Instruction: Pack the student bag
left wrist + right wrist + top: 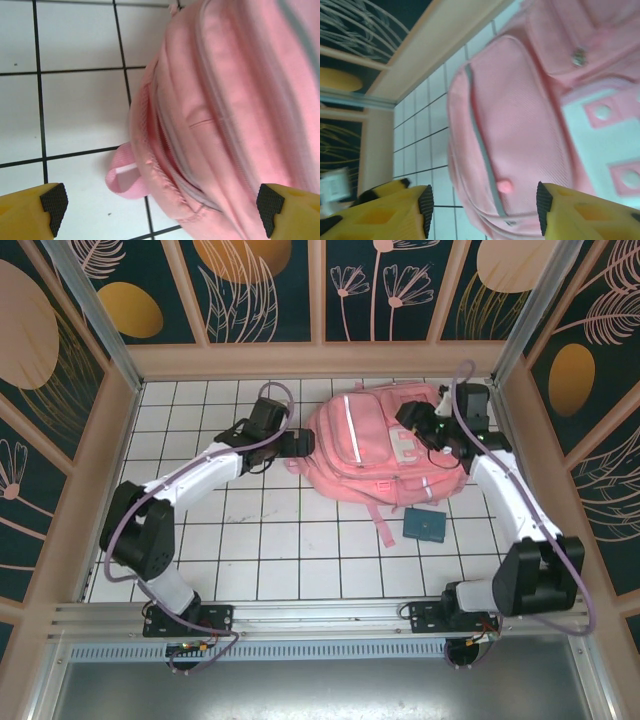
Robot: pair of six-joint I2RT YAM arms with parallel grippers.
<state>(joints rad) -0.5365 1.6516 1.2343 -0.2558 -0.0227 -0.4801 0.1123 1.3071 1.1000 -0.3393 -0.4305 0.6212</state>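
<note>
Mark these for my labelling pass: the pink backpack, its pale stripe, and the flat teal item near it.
pink backpack [372, 465], top external view, on its front fabric.
pale stripe [347, 428], top external view, midway along the stripe.
flat teal item [424, 525], top external view, centre of its top face.

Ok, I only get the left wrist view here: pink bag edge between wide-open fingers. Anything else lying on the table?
Observer: Yes, a flat dark teal case lies on the table beside the bag's strap.
Operator: And the right gripper?
Observer: The right gripper hangs over the bag's far right part, jaws apart, nothing held.
Operator: Bag standing up?
Observer: No, lying flat, front side up.
</note>
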